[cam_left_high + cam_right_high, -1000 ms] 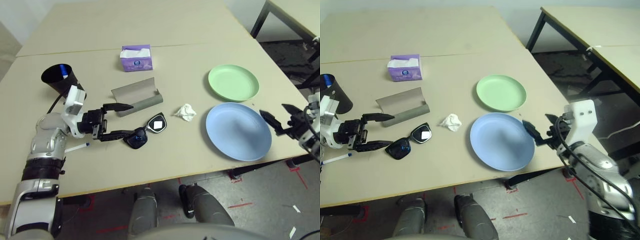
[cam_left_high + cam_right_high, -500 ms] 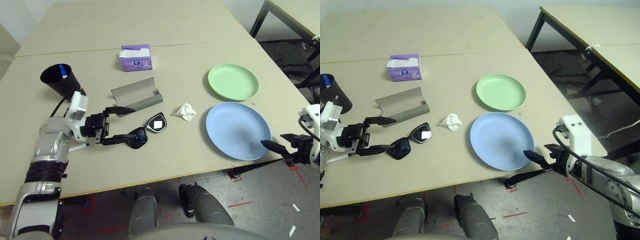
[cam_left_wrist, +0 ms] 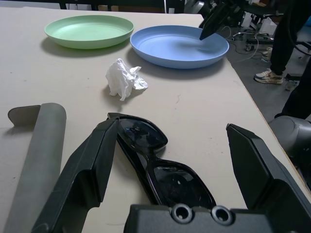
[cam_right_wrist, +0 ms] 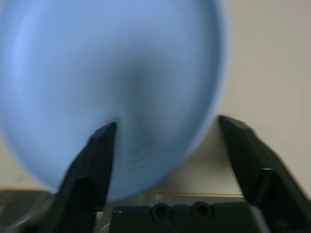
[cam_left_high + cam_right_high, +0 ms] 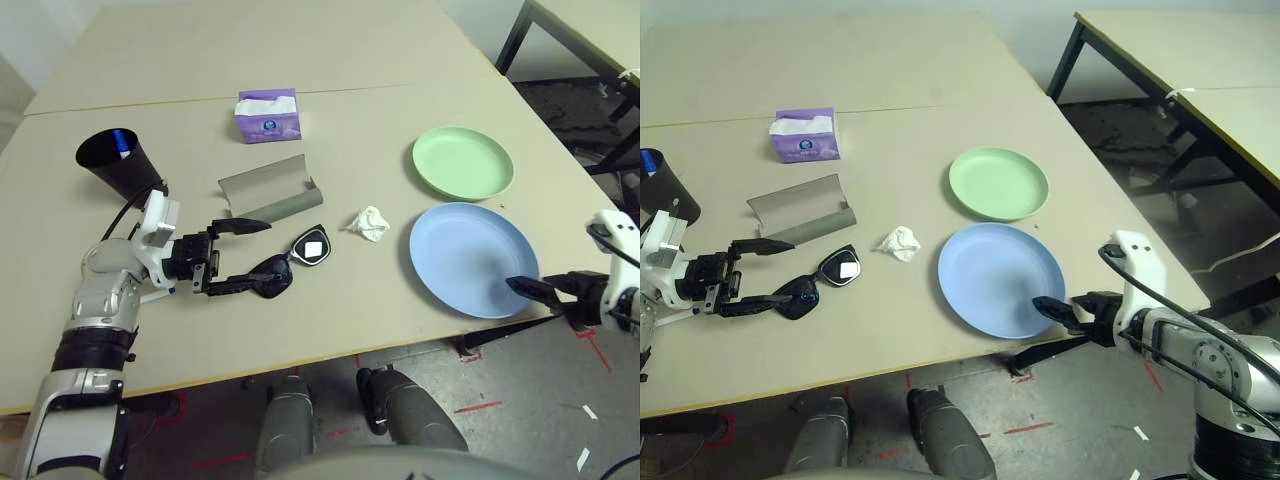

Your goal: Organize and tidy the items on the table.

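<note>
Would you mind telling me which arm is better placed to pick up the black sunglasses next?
Left. The left gripper is open with its fingers either side of the black sunglasses, while the right gripper is across the table at the blue round plate's near rim.

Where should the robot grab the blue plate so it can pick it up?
Best guess: by its raised rim at the near right edge. The blue plate lies flat, so only the rim gives anything to pinch. The right end effector is already there, open, coming in low from the table's edge.
</note>
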`<act>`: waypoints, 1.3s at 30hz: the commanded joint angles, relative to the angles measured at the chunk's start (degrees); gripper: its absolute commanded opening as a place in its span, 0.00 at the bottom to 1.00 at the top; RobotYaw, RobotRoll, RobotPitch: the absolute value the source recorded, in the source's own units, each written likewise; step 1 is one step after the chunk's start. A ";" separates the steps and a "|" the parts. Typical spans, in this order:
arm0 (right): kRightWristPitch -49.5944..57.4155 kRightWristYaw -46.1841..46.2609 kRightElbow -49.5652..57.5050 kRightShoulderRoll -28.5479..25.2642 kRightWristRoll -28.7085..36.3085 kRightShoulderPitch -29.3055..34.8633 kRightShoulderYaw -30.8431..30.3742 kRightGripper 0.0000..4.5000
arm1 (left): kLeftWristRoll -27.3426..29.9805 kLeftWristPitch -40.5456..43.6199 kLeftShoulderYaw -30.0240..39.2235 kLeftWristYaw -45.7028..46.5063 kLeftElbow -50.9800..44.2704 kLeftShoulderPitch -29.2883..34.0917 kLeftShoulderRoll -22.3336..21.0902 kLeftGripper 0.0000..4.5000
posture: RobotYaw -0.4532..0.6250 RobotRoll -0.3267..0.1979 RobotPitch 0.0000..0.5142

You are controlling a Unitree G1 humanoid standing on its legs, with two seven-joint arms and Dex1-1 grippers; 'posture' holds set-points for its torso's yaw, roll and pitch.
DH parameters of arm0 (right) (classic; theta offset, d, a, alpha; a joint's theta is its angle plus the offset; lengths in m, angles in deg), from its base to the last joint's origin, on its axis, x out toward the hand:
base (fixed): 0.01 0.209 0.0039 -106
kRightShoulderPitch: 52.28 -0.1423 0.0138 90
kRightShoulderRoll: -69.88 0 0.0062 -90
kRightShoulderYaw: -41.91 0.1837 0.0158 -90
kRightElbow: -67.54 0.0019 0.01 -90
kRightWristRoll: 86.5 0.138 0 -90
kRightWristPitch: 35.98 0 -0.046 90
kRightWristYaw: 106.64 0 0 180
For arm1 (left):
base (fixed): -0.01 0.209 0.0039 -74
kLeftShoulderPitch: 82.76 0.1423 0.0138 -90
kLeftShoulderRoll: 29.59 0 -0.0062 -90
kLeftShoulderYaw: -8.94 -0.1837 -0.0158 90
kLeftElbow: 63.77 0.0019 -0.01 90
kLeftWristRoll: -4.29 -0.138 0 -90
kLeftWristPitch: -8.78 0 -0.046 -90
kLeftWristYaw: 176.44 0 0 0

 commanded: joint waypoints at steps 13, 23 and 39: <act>2.36 6.98 -5.58 -6.25 17.67 -1.34 -0.03 0.00 | -1.47 -0.53 -0.53 0.42 -1.39 0.41 2.05 1.00 | 0.32 0.62 0.34; 2.36 14.86 -21.81 -8.69 28.07 -15.96 0.47 0.00 | -1.98 -0.51 -1.02 0.70 -1.03 0.00 2.56 1.00 | 0.31 0.62 0.34; -8.45 11.09 -61.21 -9.91 7.03 -52.77 -17.78 0.00 | -2.13 -1.26 -0.99 1.86 -2.22 1.39 3.12 1.00 | 0.35 0.62 0.35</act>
